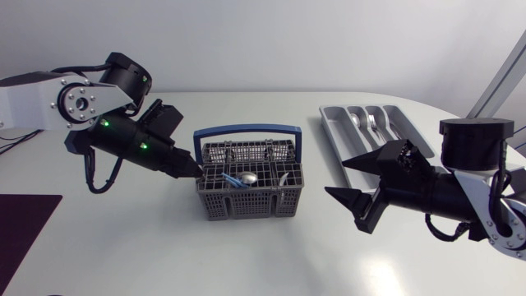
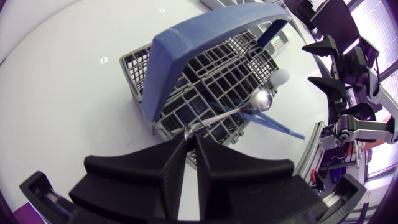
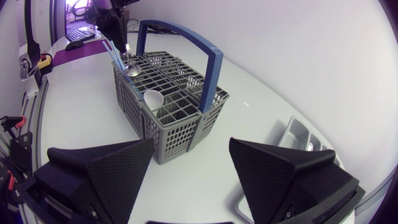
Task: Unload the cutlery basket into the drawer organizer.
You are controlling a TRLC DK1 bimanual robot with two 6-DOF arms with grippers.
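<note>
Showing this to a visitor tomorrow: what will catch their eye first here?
The grey basket with its blue handle, mid-table, where the left gripper pinches a spoon by its handle at the basket's edge. Then the right gripper, wide open, between basket and drawer organizer.

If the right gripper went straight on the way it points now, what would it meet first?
Most likely the cutlery basket: the right gripper, jaws open, points at its near end wall with nothing between. Its height against the wall is hard to judge.
</note>
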